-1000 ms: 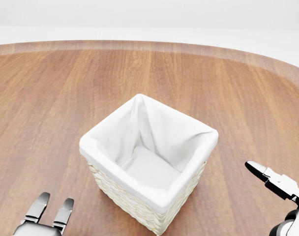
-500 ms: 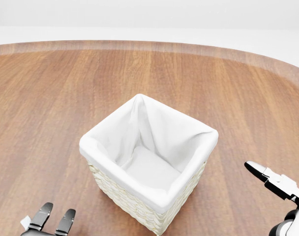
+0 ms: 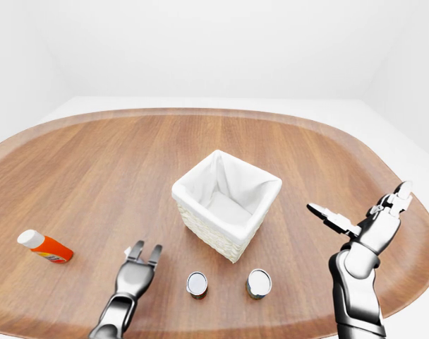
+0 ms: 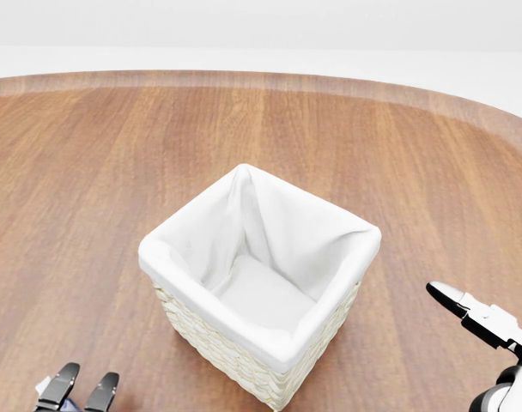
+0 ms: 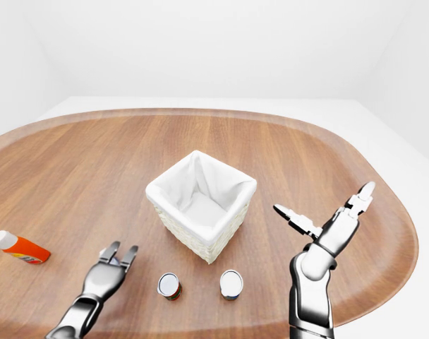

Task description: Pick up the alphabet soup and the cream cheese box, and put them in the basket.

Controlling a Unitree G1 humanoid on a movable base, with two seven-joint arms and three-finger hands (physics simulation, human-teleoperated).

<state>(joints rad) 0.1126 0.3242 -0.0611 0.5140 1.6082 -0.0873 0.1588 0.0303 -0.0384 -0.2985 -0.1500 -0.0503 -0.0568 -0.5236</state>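
We judge the first pick pending: basket (image 3: 227, 205) empty, both hands (image 3: 139, 258) (image 3: 363, 219) released. Next, the left hand must reach the cream cheese box.

Both arms are glossy silver-grey metal, built of rounded segments with dark bands at the joints. The left hand (image 3: 137, 265) has a grey palm and short black-tipped fingers. The right hand (image 3: 363, 220) is paler, its slim white fingers ending in black tips.
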